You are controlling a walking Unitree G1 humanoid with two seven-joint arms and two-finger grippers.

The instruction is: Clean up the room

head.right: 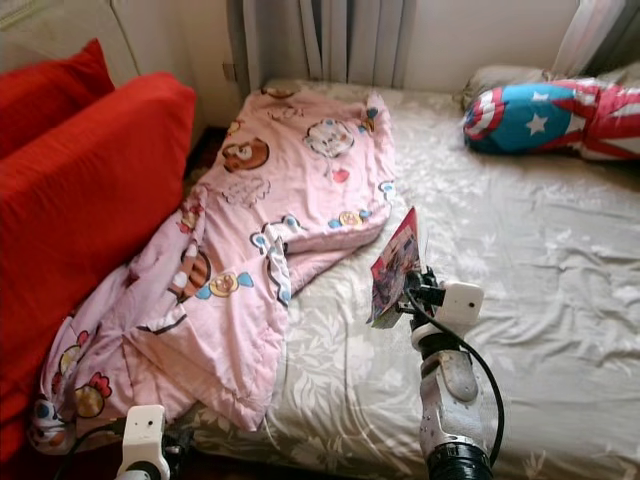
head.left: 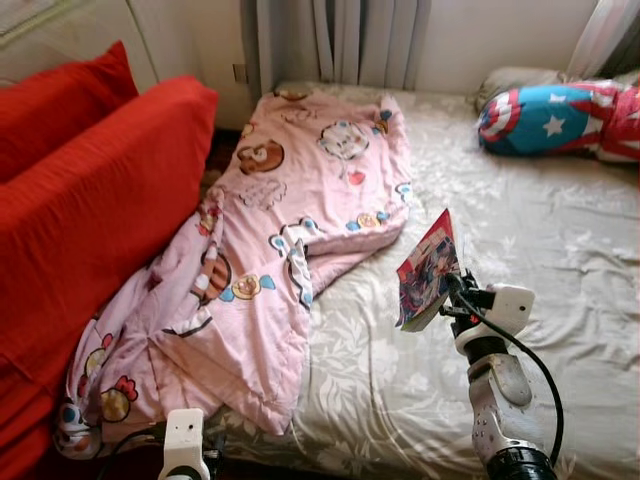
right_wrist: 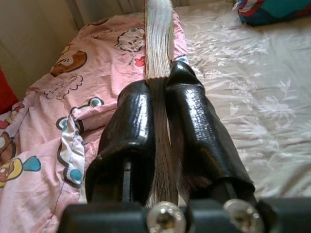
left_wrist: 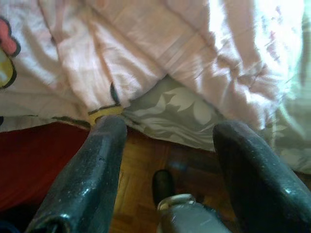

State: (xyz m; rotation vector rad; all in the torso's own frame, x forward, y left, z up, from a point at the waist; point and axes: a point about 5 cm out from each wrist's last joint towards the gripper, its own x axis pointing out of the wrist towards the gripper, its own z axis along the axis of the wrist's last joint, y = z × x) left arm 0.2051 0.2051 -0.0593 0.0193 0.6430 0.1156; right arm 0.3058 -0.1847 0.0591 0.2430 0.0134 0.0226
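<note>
Nearest the robot, the left gripper hung low at the foot edge of the bed, its fingers spread wide and holding nothing, above the wood floor. The lower hem of the pink blanket draped just ahead of it.

The right gripper was raised over the bed, jaws clamped narrow on the lower edge of a thin comic book. The book stood nearly upright, its long axis running up and away from the fingers, cover facing the robot's left. It was held clear of the sheet, just to the right of the blanket's loose corner.

The blanket lay crumpled along the bed's left side, long axis running from the near foot corner toward the curtain, right up against the red sofa cushions beside the bed. At the far right of the bed lay a star-patterned pillow.

Judgement: the book was already secured, so the next move depended on a drop-off place, which cannot be identified here. For the blanket, the left arm was the nearer one.
</note>
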